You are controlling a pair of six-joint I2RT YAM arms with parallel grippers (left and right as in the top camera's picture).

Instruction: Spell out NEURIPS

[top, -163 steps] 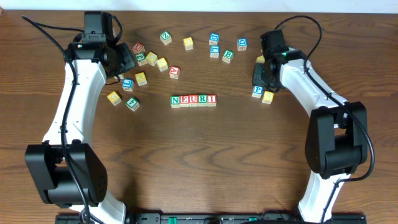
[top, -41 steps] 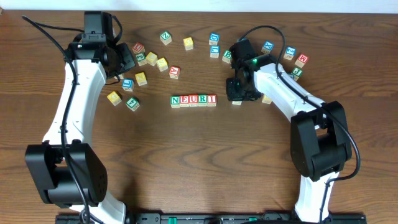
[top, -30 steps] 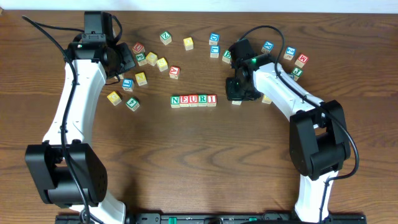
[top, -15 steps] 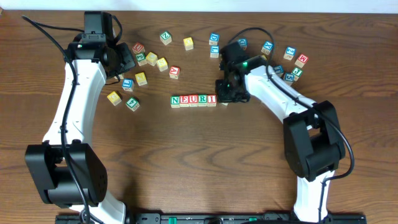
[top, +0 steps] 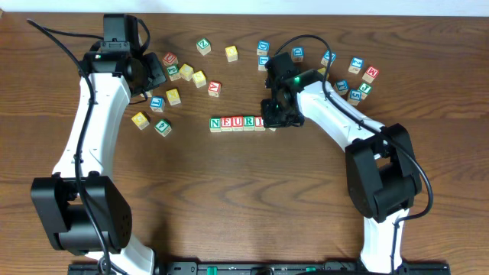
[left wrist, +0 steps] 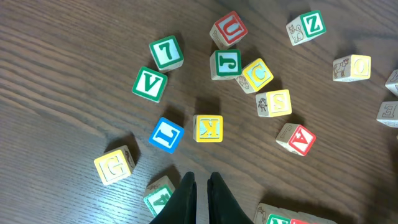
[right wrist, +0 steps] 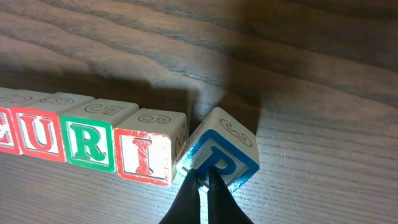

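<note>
From overhead, the right gripper [top: 276,116] sits at the right end of the NEURI row [top: 238,123]. The left gripper [top: 155,74] hangs well off to the row's upper left.

The right wrist view shows the P cube [right wrist: 222,151] just right of the row's I cube [right wrist: 146,149], a corner touching it, turned askew. The pinched-shut tips press on it and grip nothing.

In the left wrist view, that pincer is closed and empty, near a K cube [left wrist: 208,127].
</note>
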